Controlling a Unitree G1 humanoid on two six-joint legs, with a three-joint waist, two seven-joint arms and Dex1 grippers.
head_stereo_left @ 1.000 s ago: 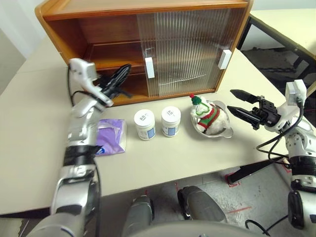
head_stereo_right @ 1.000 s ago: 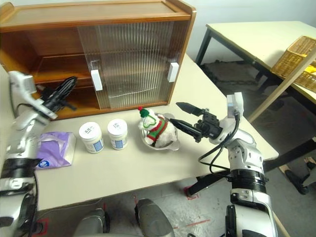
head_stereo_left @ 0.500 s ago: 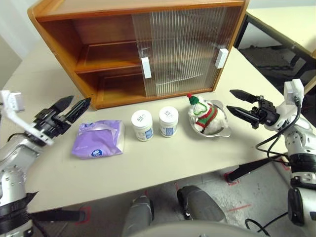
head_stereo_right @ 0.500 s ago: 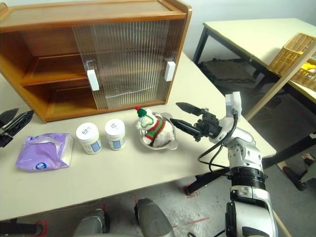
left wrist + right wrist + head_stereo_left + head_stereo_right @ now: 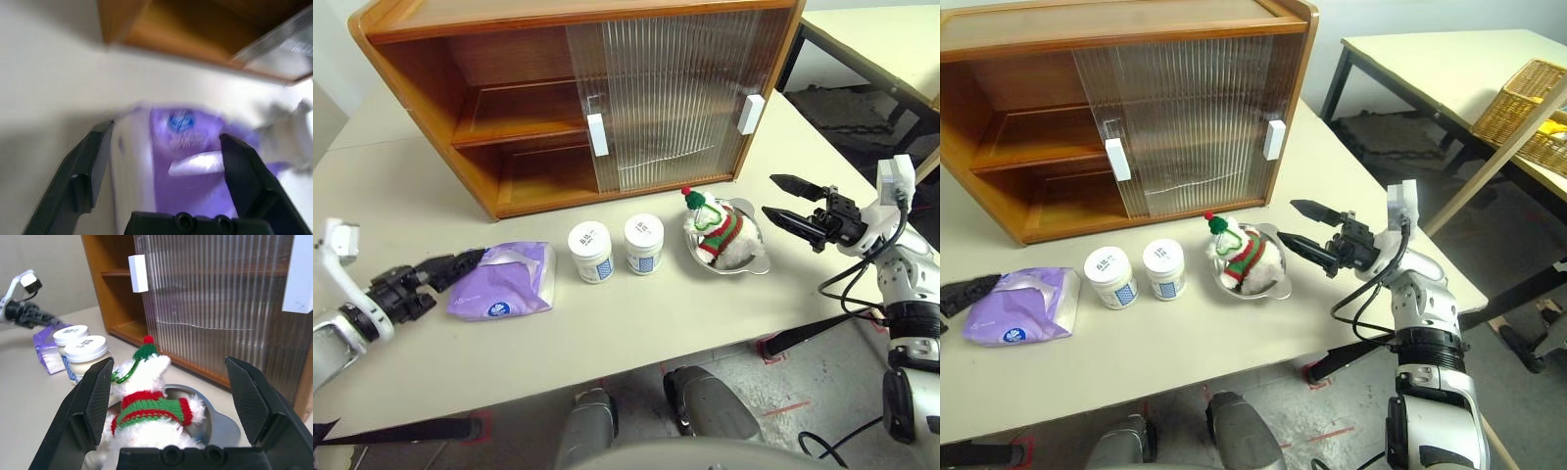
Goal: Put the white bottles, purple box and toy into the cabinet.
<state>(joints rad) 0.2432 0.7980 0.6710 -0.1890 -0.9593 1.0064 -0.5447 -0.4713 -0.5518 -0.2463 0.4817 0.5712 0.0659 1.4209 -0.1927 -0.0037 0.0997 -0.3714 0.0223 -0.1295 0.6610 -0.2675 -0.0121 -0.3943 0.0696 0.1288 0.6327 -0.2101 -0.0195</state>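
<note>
The cabinet (image 5: 431, 44) stands at the back of the table with its left half open and both ribbed doors (image 5: 675, 93) slid to the right. In front of it lie the purple box (image 5: 501, 292), two white bottles (image 5: 590, 252) (image 5: 644, 243) and the toy (image 5: 717, 232), which sits in a steel bowl (image 5: 756, 262). My left gripper (image 5: 462, 265) is low over the table at the purple box's left end. It is open, and the left wrist view shows the purple box (image 5: 190, 161) just ahead between the fingers. My right gripper (image 5: 793, 204) hovers open to the right of the toy (image 5: 146, 396).
A second table (image 5: 1449, 59) with a wicker basket (image 5: 1528, 117) stands off to the right across a gap. Bare tabletop (image 5: 636, 323) lies in front of the row of objects. The cabinet's shelf (image 5: 509, 122) and floor show through its open left half.
My left arm has pulled back out of the cabinet's open left side and dropped to the table beside the purple box, and its fingers have opened. My right arm has not moved.
</note>
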